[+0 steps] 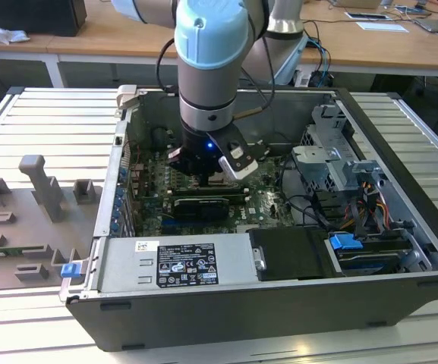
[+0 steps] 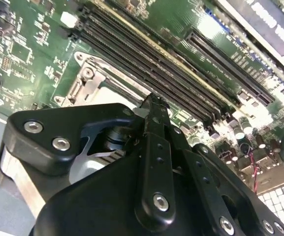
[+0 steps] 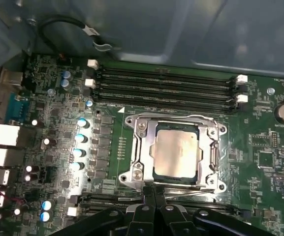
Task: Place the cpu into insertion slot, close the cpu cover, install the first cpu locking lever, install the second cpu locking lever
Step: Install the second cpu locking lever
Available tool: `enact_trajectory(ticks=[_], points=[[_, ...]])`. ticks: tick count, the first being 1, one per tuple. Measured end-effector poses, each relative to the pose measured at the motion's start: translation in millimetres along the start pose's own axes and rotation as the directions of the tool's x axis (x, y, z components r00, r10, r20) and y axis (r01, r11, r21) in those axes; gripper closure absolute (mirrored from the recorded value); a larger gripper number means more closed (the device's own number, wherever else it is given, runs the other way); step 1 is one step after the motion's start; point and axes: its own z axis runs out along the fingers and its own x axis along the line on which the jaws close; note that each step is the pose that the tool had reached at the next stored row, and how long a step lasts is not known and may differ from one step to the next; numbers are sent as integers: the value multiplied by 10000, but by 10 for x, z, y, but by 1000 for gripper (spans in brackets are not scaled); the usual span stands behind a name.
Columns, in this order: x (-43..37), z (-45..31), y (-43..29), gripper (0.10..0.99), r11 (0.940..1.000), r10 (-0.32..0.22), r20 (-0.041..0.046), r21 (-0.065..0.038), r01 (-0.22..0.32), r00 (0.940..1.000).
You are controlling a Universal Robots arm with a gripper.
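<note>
Since the cpu point(image 3: 175, 150) already lies flat in the insertion slot point(image 3: 176, 178) and the cpu cover point(image 3: 142, 147) frames it, apparently folded down, the step in hand is judged to be the seating of a locking lever.

Read across the exterior view from its left, with the gripper point(image 1: 203, 176) as the centre of the dial. At 9 o'clock, outside the computer case point(image 1: 241, 318), a grey fixture tray point(image 1: 36, 205) rests on the table. At the centre, the arm reaches down into the case and the gripper hangs low over the green board. The power supply point(image 1: 173, 265) lies at 6 o'clock and the drive cage point(image 1: 332, 159) at 3 o'clock, both clear of the arm.

In the first wrist view the fingertips point(image 3: 150, 194) are together, with nothing seen clamped between them. They stand at the socket edge nearest the lower memory slots, just beside a thin wire lever point(image 3: 191, 192) that runs along that edge. Whether they touch it cannot be told.

To do this well, the push should probably be slow and straight down on the lever alone. The closed tips act as one blunt pusher, kept off the cpu lid and the small board parts nearby. The wire is springy and may slip sideways, and the cover may lift if the lever misses its catch.
</note>
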Motion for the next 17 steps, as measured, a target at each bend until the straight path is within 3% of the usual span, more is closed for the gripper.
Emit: enact_trajectory(ticks=[5,8,11,12,13,17], points=[[122,-3,-4,980,9999,-1,18,-114,1,10000],[207,21,-12,980,9993,-33,35,-381,34,10000],[216,37,-31,980,9979,-83,51,-640,86,10000],[229,38,-55,980,9968,-90,65,-790,95,9999],[246,35,-78,980,9962,-86,72,-868,92,9999],[267,24,-142,980,9954,-84,81,-955,92,9999]])
